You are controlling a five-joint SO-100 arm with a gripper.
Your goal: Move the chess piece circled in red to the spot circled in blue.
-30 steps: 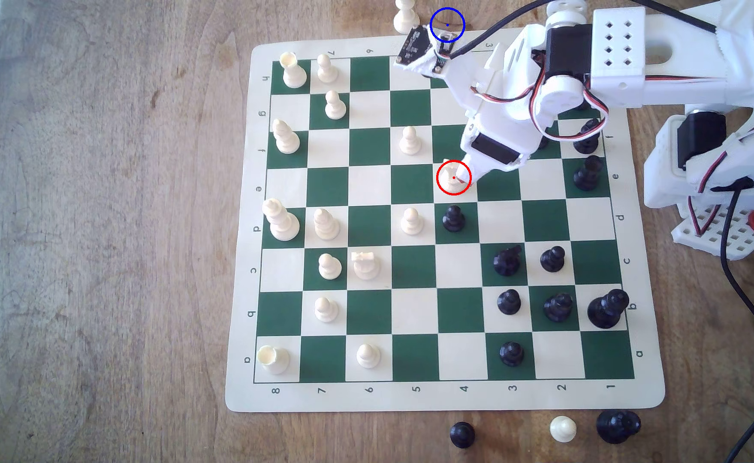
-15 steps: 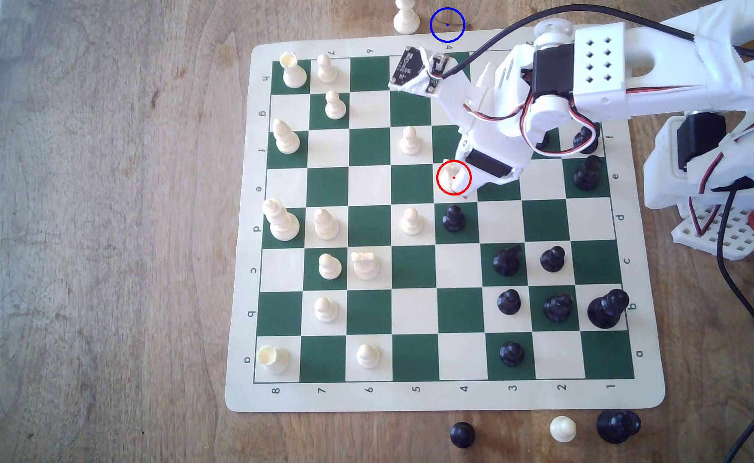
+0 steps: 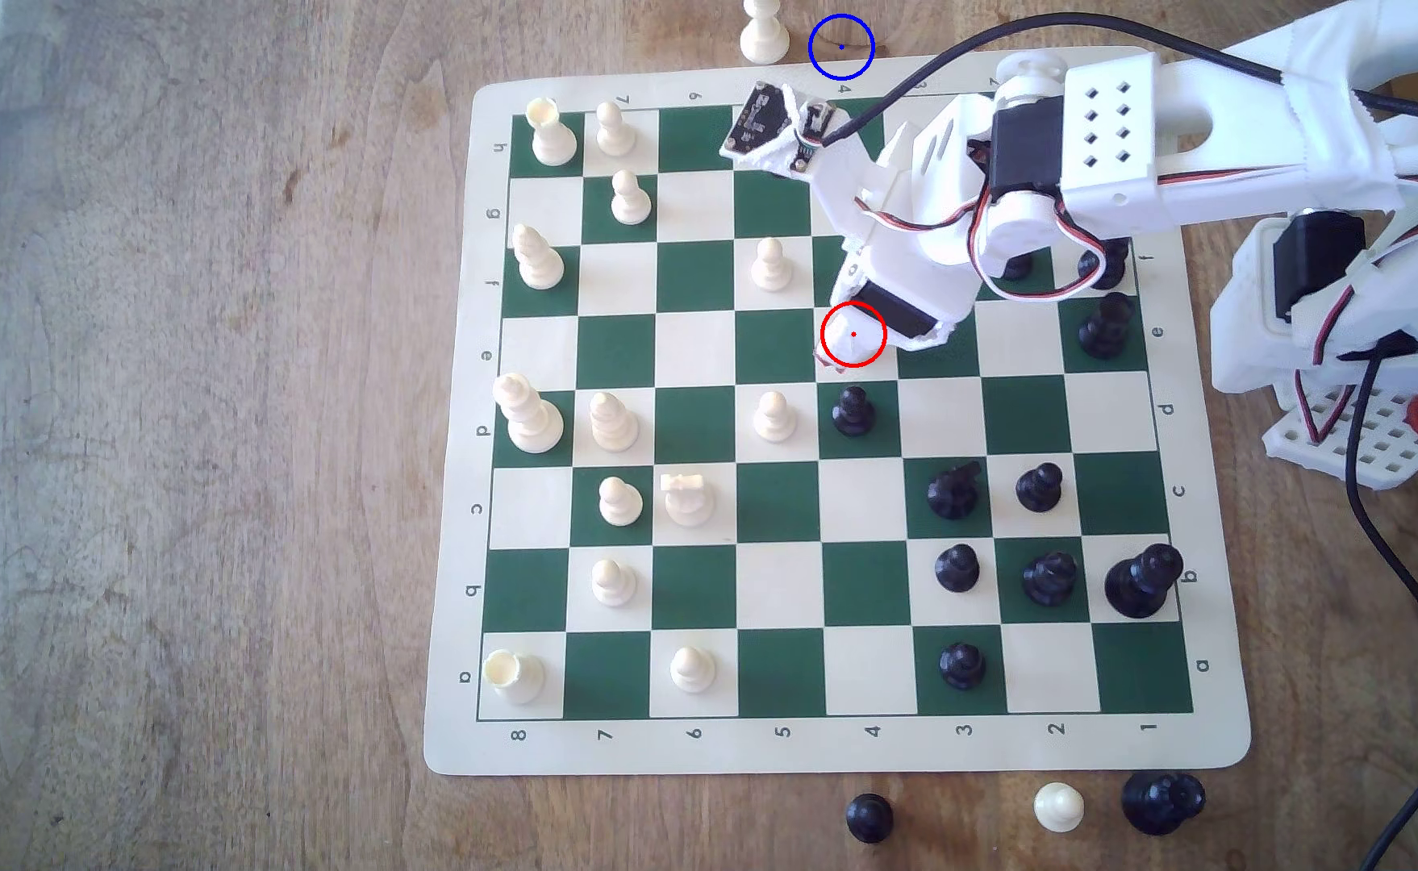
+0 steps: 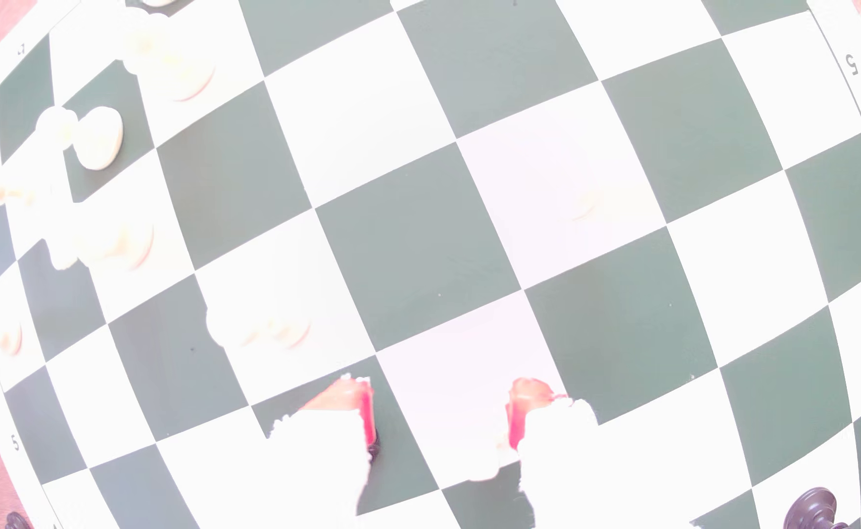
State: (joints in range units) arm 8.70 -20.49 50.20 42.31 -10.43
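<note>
Step in hand: grasp; gripper [image 4: 441, 412] spread wide, red-padded fingers [image 4: 367, 417] straddling white knight [image 3: 850, 342] on light square inside red ring, above black pawn [image 3: 853, 410]; next likely: close, lift, carry to blue ring [image 3: 841, 47] on bare table off board.

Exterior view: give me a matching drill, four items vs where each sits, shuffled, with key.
Items
1. gripper
2. blue-ringed spot
3. black pawn
4. other white knight

Places
A. bare wood past the board's top edge, beside a white piece
B. green square directly below the red ring
C. down over the red-ringed white knight, jaws apart around it in the wrist view
D. white square in row c, next to a white pawn

Pairs: 1-C, 2-A, 3-B, 4-D
</note>
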